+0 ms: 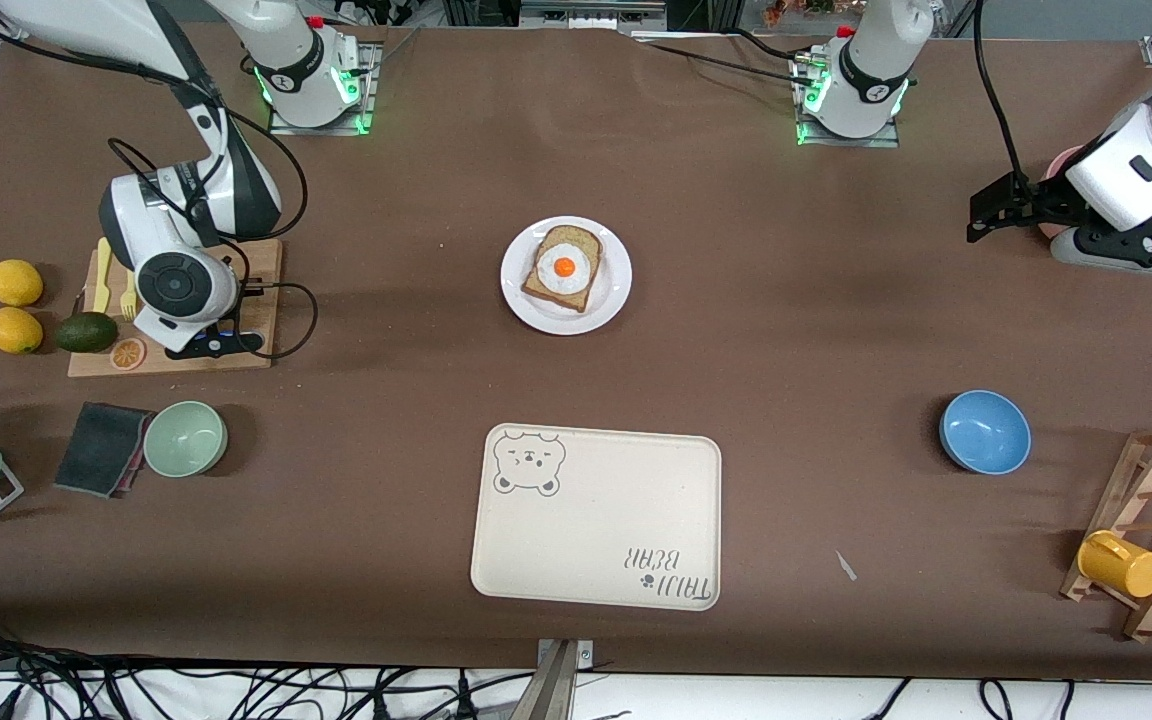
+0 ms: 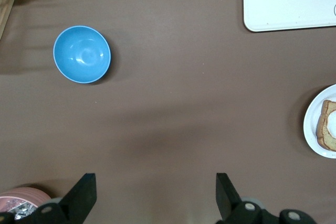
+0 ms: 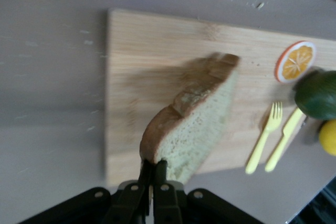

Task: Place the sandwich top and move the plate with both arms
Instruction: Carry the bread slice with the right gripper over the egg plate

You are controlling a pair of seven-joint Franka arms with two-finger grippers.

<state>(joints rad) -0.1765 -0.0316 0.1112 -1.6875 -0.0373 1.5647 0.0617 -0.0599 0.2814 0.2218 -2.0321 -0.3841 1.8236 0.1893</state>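
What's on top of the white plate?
On the white plate lies one bread slice with a fried egg on it. The egg covers the middle of the bread, so that part is hidden. No second slice is there.

A: Lighting looks even and bright from overhead, soft shadows on the bench (image 1: pixel 736 400).
B: Yeah, though the right wrist view is blurry around the pincer (image 3: pixel 153 169), washed-out too.

speckled tan sandwich top (image 3: pixel 197 124), white plate (image 1: pixel 615 290)
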